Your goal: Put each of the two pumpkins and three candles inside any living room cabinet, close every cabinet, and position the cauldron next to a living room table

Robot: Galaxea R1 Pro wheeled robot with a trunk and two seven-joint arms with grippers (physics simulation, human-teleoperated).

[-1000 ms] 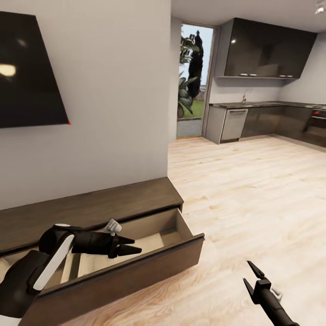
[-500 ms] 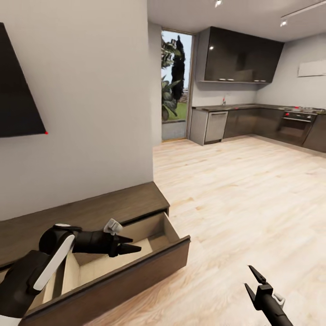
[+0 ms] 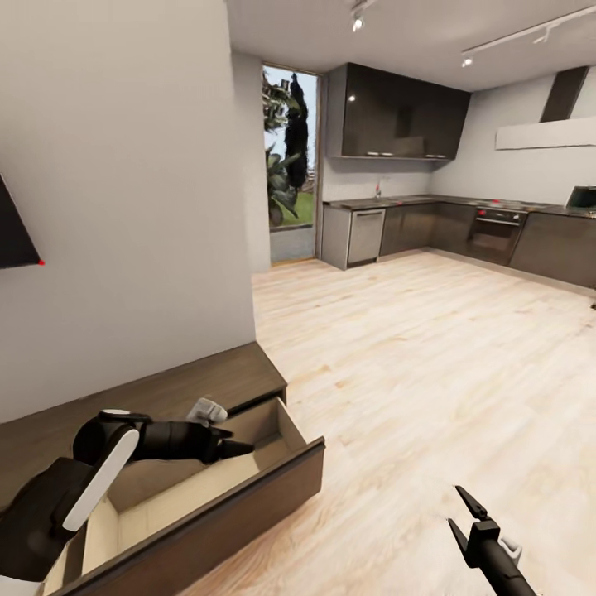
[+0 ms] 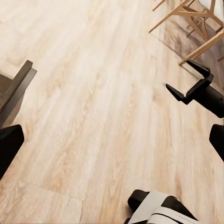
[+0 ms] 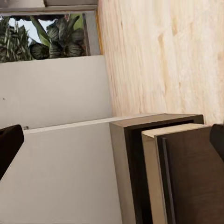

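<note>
The cabinet (image 3: 165, 387) is a long low dark-brown unit against the white wall, and its end drawer (image 3: 248, 497) stands pulled out, showing a pale bare interior. My left gripper (image 3: 234, 448) hovers over that drawer, open, holding nothing. Low on the right, above the floor, my right gripper (image 3: 461, 513) is open with nothing in it; the left wrist view shows it too, the right gripper (image 4: 177, 73) with spread fingers. In the right wrist view the cabinet (image 5: 126, 172) end and drawer front (image 5: 196, 177) appear. Pumpkins, candles and cauldron are out of view.
A dark TV corner (image 3: 12, 236) hangs on the wall at left. Pale wood floor (image 3: 414, 356) stretches to a dark grey kitchen (image 3: 397, 112) and a glass door (image 3: 290, 165) with plants outside. Light wooden furniture legs (image 4: 186, 18) stand beyond my right gripper.
The whole head view has swung to the right, bringing more kitchen in and pushing the TV and cabinet leftward. Both arms keep their places in the picture; the drawer stays open.
</note>
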